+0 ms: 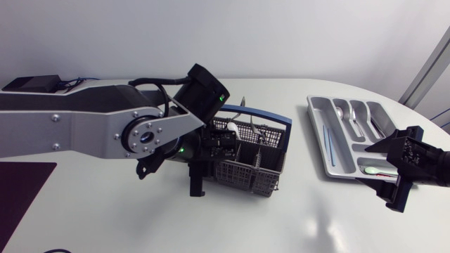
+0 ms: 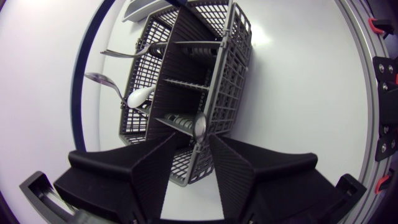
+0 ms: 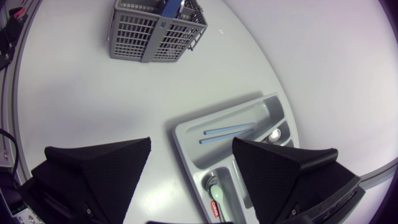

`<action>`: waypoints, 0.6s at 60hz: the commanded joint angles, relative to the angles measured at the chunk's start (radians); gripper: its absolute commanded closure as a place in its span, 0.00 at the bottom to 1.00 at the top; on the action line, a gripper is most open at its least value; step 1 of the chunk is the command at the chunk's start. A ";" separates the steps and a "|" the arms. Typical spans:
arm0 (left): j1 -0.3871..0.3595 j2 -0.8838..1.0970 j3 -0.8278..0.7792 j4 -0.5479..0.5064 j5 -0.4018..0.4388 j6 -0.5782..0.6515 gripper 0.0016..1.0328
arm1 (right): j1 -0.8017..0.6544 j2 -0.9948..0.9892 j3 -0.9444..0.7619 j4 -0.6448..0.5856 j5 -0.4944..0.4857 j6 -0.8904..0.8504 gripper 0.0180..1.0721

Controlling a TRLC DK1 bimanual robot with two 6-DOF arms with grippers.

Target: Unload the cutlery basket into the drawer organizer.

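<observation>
Evidently the left claw (image 2: pixel 193 140) hung spread either side of a spoon (image 2: pixel 199 127) standing in the cutlery basket (image 2: pixel 234 62), light, stiff, slippery steel, probably best pinched just under its bowl.

A robotics lab bench: a plain white table (image 1: pixel 281 225) with a left arm (image 1: pixel 84 126) and right arm (image 1: pixel 432 160) over it.

One cutlery basket (image 2: pixel 230 68) ahead of the left gripper (image 2: pixel 194 140), four utensils (image 2: pixel 199 126) showing inside; one drawer organizer (image 3: pixel 267 111) under the right gripper (image 3: pixel 191 142), holding two blue sticks (image 3: pixel 230 129).
</observation>
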 commanded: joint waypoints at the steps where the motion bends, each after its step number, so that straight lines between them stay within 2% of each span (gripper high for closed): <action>1: 0.013 0.028 -0.026 0.010 -0.005 0.033 0.63 | 0.015 -0.015 -0.028 0.008 0.001 0.035 0.10; 36: 0.005 0.063 -0.046 0.125 -0.020 0.036 0.68 | 0.103 -0.079 -0.083 0.035 0.033 0.102 0.10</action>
